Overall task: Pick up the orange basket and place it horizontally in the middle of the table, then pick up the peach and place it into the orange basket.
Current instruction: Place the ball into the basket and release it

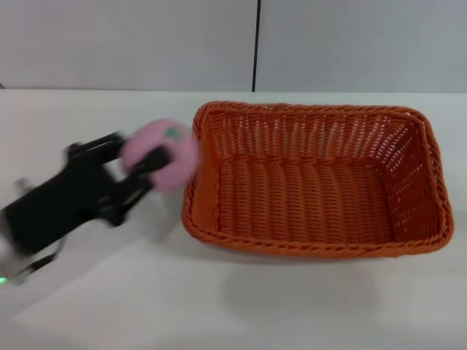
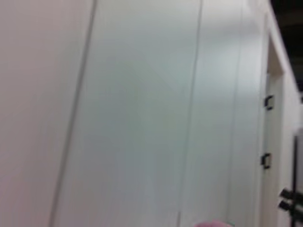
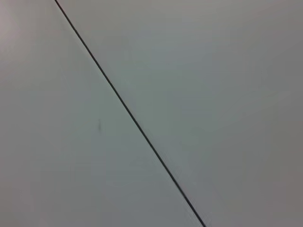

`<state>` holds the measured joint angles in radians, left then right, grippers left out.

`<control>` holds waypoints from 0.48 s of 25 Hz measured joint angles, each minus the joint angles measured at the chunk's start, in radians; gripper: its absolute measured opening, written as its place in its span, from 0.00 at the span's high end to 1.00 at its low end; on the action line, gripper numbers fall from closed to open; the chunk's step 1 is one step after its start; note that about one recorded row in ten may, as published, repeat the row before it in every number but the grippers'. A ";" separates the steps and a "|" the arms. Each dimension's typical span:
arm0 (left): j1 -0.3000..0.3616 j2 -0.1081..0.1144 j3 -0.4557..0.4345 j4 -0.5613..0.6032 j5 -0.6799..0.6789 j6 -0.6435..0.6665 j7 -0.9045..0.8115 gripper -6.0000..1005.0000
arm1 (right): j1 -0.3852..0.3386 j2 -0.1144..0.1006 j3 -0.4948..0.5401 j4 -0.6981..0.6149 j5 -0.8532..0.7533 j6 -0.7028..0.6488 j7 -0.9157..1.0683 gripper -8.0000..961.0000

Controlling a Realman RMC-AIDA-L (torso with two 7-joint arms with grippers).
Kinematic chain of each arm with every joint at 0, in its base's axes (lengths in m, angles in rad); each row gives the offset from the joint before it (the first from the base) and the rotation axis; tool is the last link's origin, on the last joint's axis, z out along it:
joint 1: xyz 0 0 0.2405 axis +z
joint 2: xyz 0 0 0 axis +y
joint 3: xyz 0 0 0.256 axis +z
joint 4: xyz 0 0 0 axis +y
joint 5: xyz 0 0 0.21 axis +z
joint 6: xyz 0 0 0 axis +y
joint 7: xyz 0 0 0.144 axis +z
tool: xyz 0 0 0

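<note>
The orange basket lies lengthwise across the white table, a little right of the middle, and holds nothing. My left gripper is shut on the pink peach, which hangs above the table just left of the basket's left rim. A green leaf shows on top of the peach. In the left wrist view only a sliver of the peach shows at the picture's edge. The right gripper is out of view; its wrist view shows only a plain wall.
A grey wall with a dark vertical seam stands behind the table. Bare tabletop spreads in front of the basket and to the left of it.
</note>
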<state>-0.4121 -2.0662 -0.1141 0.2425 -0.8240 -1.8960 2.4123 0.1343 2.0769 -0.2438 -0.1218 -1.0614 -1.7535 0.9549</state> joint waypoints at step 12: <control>-0.190 -0.010 0.008 -0.439 0.091 0.467 0.325 0.73 | 0.012 0.000 -0.006 0.042 -0.034 -0.010 -0.021 0.41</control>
<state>-0.6020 -2.0765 -0.1056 -0.1961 -0.7328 -1.4289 2.7372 0.1459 2.0769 -0.2497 -0.0794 -1.0955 -1.7635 0.9340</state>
